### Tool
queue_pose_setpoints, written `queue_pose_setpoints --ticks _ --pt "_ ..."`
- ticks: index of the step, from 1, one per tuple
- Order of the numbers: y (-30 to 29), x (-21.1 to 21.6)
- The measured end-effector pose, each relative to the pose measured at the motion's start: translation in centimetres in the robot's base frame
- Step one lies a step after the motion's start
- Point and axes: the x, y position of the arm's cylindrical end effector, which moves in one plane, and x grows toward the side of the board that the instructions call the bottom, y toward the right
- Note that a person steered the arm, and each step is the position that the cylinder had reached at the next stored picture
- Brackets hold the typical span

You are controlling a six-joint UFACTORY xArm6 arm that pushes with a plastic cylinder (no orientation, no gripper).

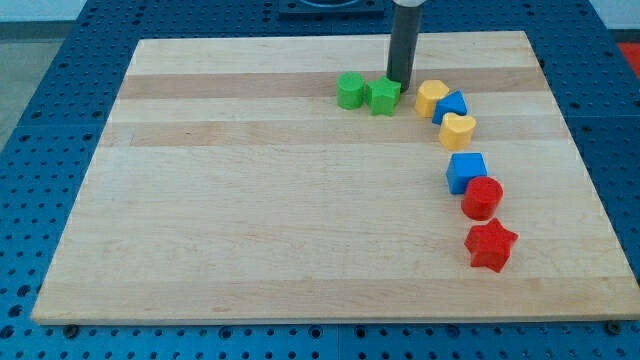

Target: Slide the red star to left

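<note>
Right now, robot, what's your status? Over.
My tip at view's top, behind green star. Red star far off, lower right, untouched. Board to its left clear.

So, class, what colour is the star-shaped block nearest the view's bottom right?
Red. The red star shows clearly in the camera view, the only view, far from my tip.

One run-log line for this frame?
tip at top, touching green star | red star bottom right, untouched | left of it clear | push not begun
</note>
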Motion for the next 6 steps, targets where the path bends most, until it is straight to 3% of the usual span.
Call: queue_pose_setpoints --ticks 3,5,6 --pt "-3.4 1.9" --pt "-1.3 -2.1" --pt "-3.4 -2.1"
